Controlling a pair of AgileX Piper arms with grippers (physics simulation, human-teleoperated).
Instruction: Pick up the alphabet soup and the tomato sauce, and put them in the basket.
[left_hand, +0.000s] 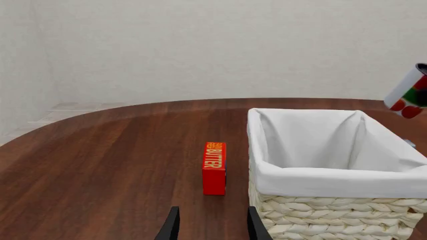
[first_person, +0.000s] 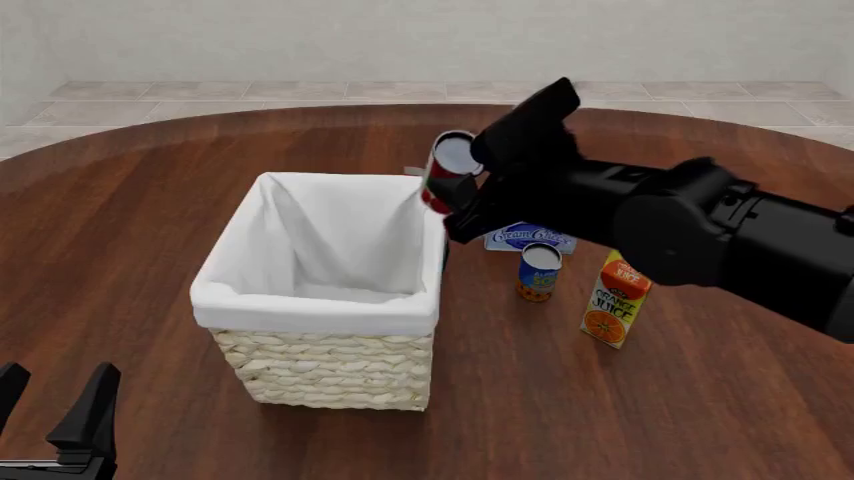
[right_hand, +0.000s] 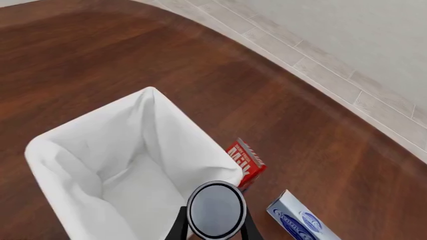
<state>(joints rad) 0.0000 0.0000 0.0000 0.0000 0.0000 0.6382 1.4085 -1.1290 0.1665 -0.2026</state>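
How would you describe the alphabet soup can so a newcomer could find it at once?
Start at the big wicker basket in the middle of the table; in the front view, look to its right. The alphabet soup stands upright between the flat cream cheese box behind it and the orange juice carton. It is the only blue-and-orange can with a pale top.

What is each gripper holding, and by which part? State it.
The right gripper holds the tomato sauce by its sides near the top. The left gripper is open, holding nothing.

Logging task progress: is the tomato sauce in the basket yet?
Not yet. The tomato sauce is tilted in the right hand, in the air at the basket's far right rim, whose lining looks empty.
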